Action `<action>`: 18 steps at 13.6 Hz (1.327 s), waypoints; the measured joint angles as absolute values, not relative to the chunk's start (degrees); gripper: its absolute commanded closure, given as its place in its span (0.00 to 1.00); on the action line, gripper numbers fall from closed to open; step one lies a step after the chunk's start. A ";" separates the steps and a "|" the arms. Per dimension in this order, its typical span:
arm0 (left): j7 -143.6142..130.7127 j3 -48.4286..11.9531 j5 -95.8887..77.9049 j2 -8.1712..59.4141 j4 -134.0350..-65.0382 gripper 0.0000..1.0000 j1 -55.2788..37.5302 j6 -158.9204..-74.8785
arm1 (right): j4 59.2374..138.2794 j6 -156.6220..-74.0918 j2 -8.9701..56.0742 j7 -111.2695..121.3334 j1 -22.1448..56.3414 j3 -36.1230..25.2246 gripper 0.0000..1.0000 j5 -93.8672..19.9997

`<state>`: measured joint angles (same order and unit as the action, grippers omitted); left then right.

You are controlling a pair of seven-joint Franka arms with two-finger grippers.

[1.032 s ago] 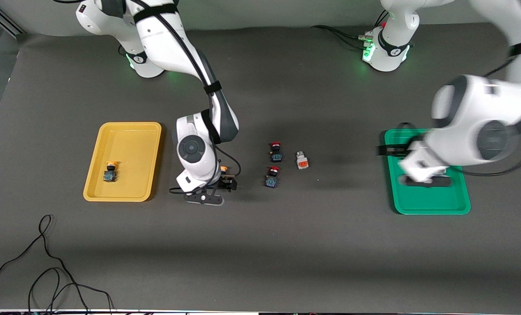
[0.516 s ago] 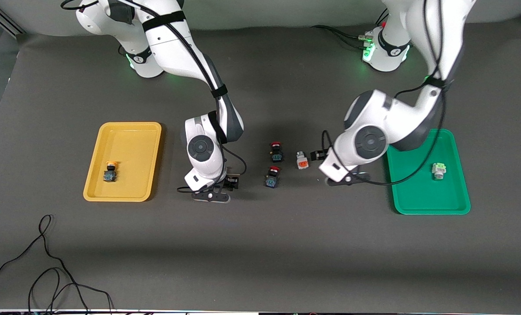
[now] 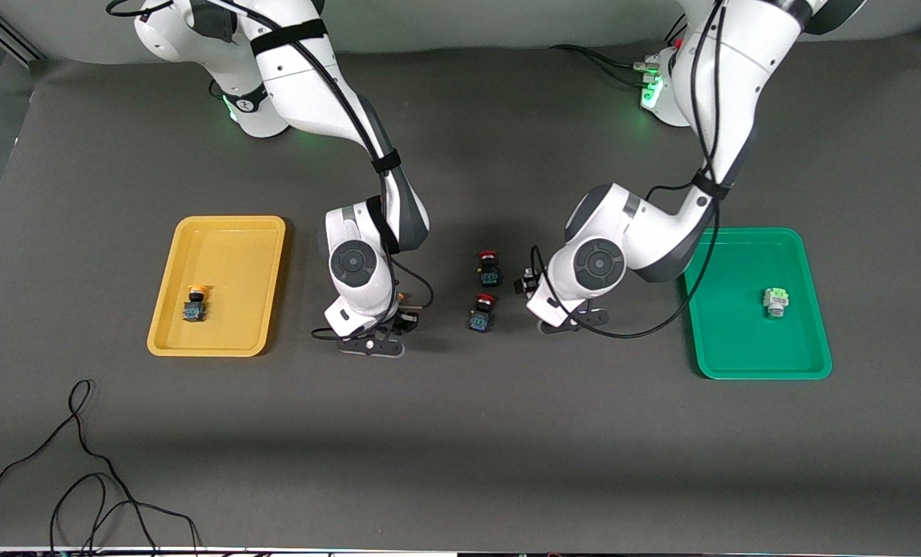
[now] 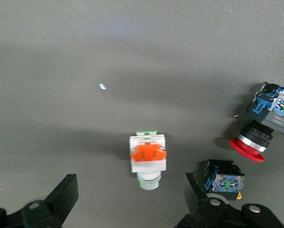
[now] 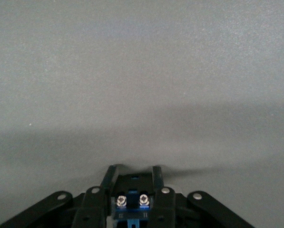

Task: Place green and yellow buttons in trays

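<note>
My desk (image 3: 460,433) is covered in a matt dark grey sheet, faintly grainy. At frame left the yellow tray (image 3: 263,271) is smooth plastic with a soft sheen; at right the green tray (image 3: 738,356) looks alike. My arms wear glossy white shells. The white button (image 4: 148,159) is matt plastic with an orange clip; the red cap (image 4: 246,149) is glossy.

No legible text — no labels, brands, numbers
</note>
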<state>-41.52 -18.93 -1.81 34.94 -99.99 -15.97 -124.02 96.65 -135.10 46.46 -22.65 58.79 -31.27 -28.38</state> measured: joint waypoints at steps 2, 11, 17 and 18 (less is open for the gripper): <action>-41.78 -18.86 -1.35 36.15 -100.73 0.02 -16.86 -127.29 | 96.34 -132.68 44.85 -22.42 58.78 -31.56 0.74 -28.38; -42.07 -18.61 0.97 37.82 -106.00 1.00 -17.70 -136.75 | 92.40 -107.48 29.48 -8.25 57.90 -44.00 0.74 -26.41; -44.72 -18.09 1.63 35.74 -105.00 1.00 -17.14 -131.91 | 101.26 -106.80 27.63 16.36 56.80 -57.70 0.74 -24.24; -43.41 -17.91 1.83 34.20 -104.27 1.00 -16.07 -127.75 | 103.75 -108.45 27.37 18.55 56.53 -58.65 0.74 -24.25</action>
<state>-43.41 -17.91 1.83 34.20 -104.27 -16.07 -127.75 103.75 -108.45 27.37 18.55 56.53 -58.65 -24.25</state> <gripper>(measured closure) 0.581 0.670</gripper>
